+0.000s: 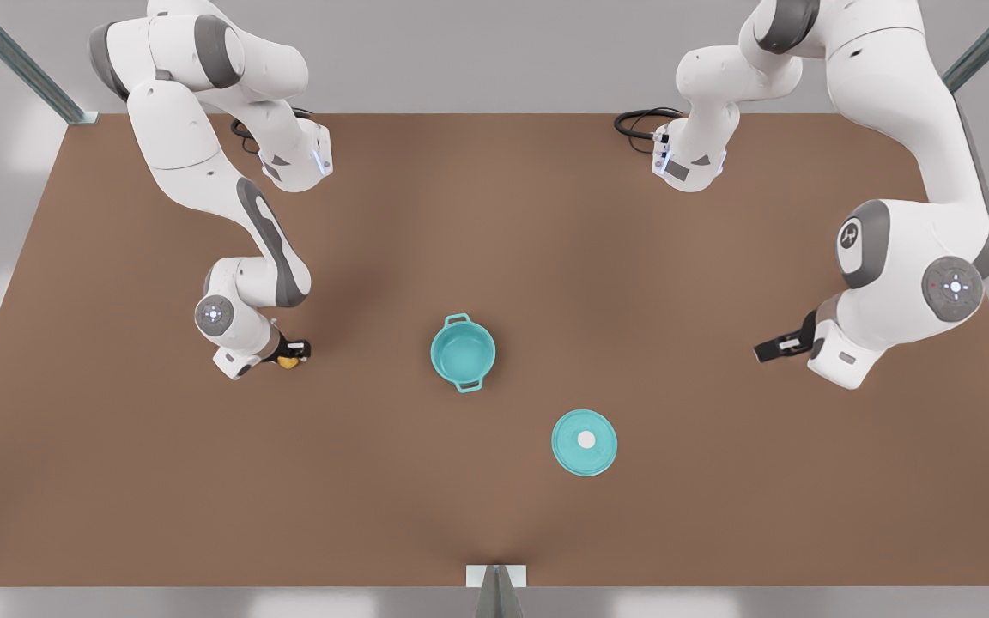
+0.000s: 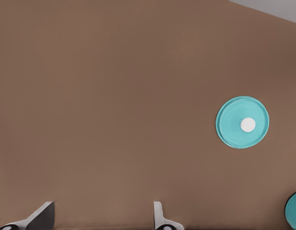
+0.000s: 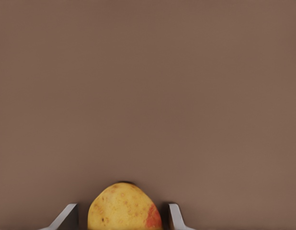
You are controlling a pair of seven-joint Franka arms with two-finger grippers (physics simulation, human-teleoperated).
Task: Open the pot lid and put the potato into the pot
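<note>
The brown table carries everything, and the layout reads as a job half done: the pot stands open near the middle, most likely so that the potato can be dropped straight in. The pot is small, round and teal, inside as well as out, with two loop handles on opposite sides, one toward the far edge and one toward the near edge. The pot lid lies flat on the table, nearer the camera and toward the front view's right, well apart from the pot, probably parked there to keep the approach to the rim free; it is a flat teal disc about as wide as the pot, with a small white knob at its centre. The left end effector hangs at the front view's right, released and holding nothing, its fingers spread; this arm waits clear of the pot. The right end effector sits low at the table on the front view's left, well apart from the pot, with its fingers either side of the potato but not grasping it yet, judging by the gap on each side. The potato is a tiny roundish yellow lump, speckled, with a reddish-orange patch on one side.
</note>
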